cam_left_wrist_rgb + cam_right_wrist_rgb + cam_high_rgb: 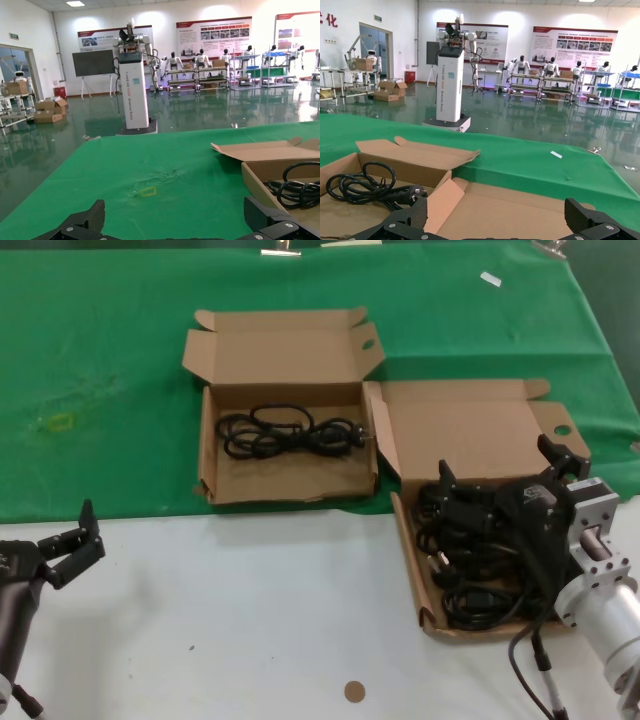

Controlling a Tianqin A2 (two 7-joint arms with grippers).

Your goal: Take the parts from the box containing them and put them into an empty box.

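The low-walled box [412, 570] at the right holds several black coiled cables [480, 590]; its wide lid [470, 430] lies open behind, with a holed side flap [563, 428]. My right gripper [497, 460] hangs open and empty just above these cables. In the right wrist view it [497, 217] is spread over that lid [520, 205]. The squarer box [210, 435] stands to the left on the green cloth with one cable bundle [290, 432] inside, which also shows in the right wrist view [367, 187]. My left gripper [72, 535] is open and empty, low at the near left.
A green cloth [100, 360] covers the far half of the table; the near half is white [250, 620]. A small brown disc [354, 692] lies near the front edge. A yellow mark [148, 191] sits on the cloth ahead of my left gripper [175, 220].
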